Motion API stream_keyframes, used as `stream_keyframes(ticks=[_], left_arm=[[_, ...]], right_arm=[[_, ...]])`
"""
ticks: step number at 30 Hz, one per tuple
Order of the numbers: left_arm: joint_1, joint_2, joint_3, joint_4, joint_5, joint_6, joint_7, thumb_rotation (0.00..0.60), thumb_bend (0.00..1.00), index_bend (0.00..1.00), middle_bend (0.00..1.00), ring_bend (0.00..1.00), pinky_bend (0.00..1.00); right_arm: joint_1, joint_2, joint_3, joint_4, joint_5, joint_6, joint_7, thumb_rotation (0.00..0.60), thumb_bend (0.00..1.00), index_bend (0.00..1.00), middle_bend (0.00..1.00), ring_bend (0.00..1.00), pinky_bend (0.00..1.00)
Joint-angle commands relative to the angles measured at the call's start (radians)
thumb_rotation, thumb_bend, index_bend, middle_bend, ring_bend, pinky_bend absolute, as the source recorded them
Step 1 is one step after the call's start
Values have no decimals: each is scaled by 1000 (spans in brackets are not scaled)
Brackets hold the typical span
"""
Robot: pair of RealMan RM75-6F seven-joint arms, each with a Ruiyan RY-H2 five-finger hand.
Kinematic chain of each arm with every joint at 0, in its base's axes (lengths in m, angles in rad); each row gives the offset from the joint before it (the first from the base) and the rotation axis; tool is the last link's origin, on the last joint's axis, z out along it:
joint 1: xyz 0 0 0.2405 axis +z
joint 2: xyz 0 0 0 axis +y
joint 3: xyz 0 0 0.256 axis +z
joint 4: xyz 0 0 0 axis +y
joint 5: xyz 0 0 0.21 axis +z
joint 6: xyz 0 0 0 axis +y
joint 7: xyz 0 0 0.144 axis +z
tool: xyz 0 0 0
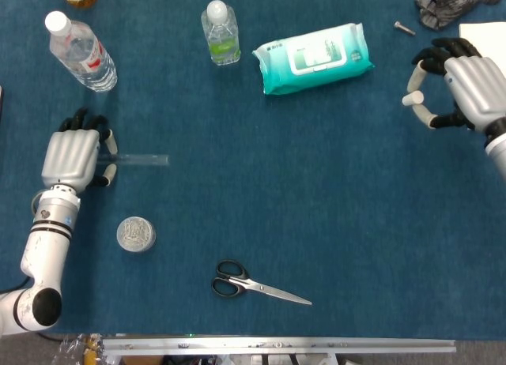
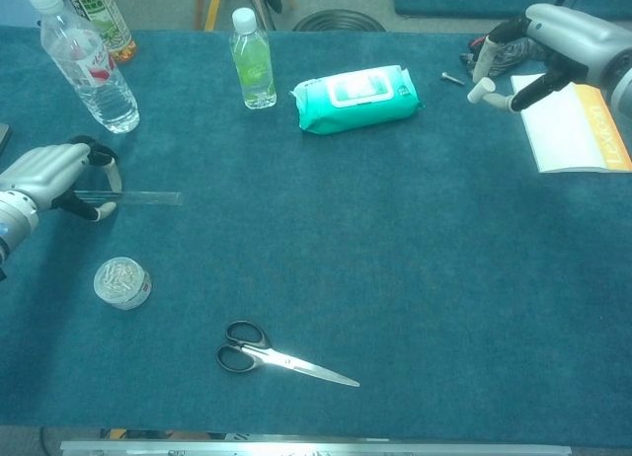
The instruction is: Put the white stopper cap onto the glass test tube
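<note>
White stopper cap point(image 1: 409, 99) pinched in right hand point(image 1: 466, 92); left hand point(image 1: 73, 156) grips clear glass test tube point(image 1: 138, 159).

Both hands are seen w/ silver-grey moulded backs, black finger segments and pale cream fingertip pads. Left hand point(image 1: 71, 156) is joined to a silver wrist w/ dark ring bands and a small blue mark, then a white forearm ending in a black round cap at the elbow. Right hand point(image 1: 466, 92) is followed by a silver-white wrist section.
</note>
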Motion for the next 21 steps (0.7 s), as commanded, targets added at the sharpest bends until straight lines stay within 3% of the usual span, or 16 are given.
stream_keyframes(ticks=[1, 12, 21], left_arm=[[-1, -4, -1, 3, 1, 0, 1, 600, 326, 465, 188, 0, 114], [4, -21, -9, 14, 10, 14, -16, 600, 325, 543, 233, 22, 119], [23, 23, -26, -30, 52, 17, -120, 600, 326, 636, 324, 103, 137]], right_arm=[[-1, 1, -1, 0, 0, 1, -1, 600, 293, 564, 299, 116, 93], [-4, 2, -2, 3, -1, -2, 6, 600, 293, 564, 299, 116, 93], [-9, 0, 2, -4, -17, -2, 31, 600, 294, 570, 299, 116, 93]])
